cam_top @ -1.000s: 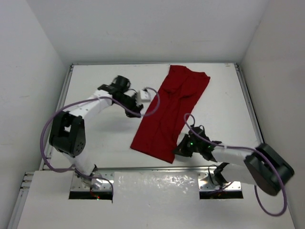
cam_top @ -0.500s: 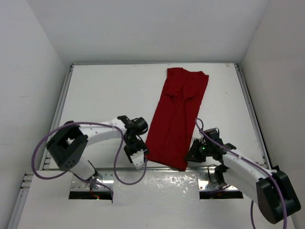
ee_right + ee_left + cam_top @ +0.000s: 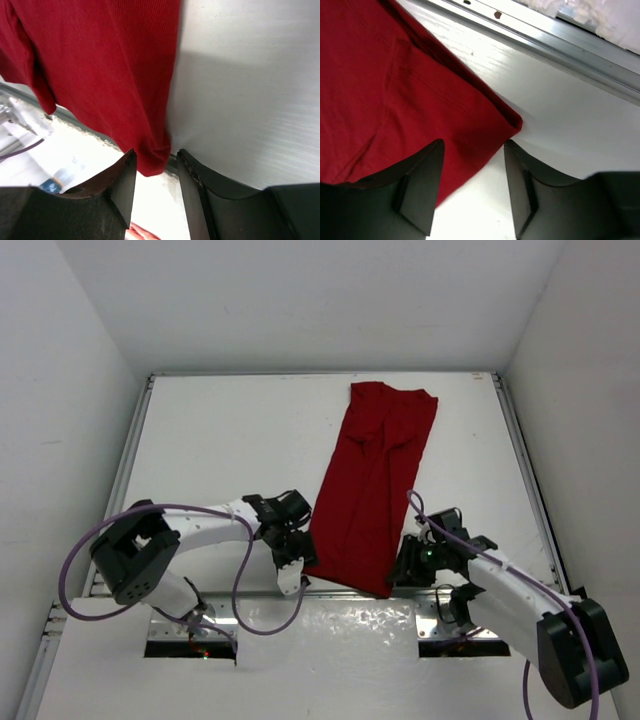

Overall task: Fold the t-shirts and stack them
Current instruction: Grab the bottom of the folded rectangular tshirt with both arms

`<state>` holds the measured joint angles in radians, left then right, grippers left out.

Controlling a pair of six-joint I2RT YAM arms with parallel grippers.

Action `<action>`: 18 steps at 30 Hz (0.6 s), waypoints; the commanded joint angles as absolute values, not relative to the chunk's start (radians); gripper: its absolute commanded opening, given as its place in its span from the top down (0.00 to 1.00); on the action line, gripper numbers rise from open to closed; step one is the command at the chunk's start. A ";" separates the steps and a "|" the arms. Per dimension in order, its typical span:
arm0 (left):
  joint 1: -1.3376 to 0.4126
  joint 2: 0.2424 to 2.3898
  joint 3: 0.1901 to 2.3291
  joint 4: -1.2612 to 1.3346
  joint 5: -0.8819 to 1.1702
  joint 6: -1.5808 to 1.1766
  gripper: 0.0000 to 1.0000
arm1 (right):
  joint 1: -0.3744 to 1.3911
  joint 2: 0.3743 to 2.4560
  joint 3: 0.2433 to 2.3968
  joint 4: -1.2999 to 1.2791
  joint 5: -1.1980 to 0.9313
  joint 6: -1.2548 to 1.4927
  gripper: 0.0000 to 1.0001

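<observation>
The dark red t-shirt [image 3: 375, 470] lies folded into a long narrow strip, running from the far middle of the table to its near edge. My left gripper [image 3: 300, 565] is open at the strip's near left corner. In the left wrist view the shirt [image 3: 395, 90] lies ahead with its edge between the fingers of the gripper [image 3: 472, 185], not pinched. My right gripper [image 3: 402, 568] is open at the near right corner. In the right wrist view the shirt's [image 3: 100, 60] corner hangs between the spread tips of the gripper [image 3: 155, 172].
The white table [image 3: 220, 440] has raised rails on its left and right sides. A metal rail [image 3: 560, 45] runs along the near edge just beyond the shirt's corners, with white padding [image 3: 330, 630] below it. White walls enclose the table.
My left arm swung from the far side beside the shirt down to its near left corner. The shirt went from a slanted narrow strip to a slightly straighter one. My right gripper shifted slightly right.
</observation>
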<state>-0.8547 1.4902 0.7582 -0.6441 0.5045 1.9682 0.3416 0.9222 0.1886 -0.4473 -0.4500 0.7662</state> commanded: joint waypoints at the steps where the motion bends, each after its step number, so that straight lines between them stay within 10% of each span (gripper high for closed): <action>1: -0.877 1.496 0.742 -0.588 0.551 2.017 0.52 | 0.360 0.937 0.129 -0.407 -0.397 0.804 0.58; 7: -0.900 1.519 0.753 -0.512 0.598 1.901 0.82 | 0.449 1.001 0.121 -0.261 -0.399 0.890 0.65; 10: -0.902 1.519 0.758 -0.518 0.620 1.870 1.00 | 0.460 1.022 0.117 -0.255 -0.420 0.890 0.86; 12: -0.902 1.514 0.762 -0.528 0.630 1.846 1.00 | 0.457 1.002 0.112 -0.267 -0.436 0.893 1.00; 18: -0.870 1.514 0.882 -0.635 0.673 1.626 1.00 | 0.410 0.894 0.238 -0.457 -0.387 0.815 1.00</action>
<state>-0.8867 1.5154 0.7967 -0.5762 0.5892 1.7428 0.4267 0.9302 0.1619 -0.3519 -0.4503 0.8677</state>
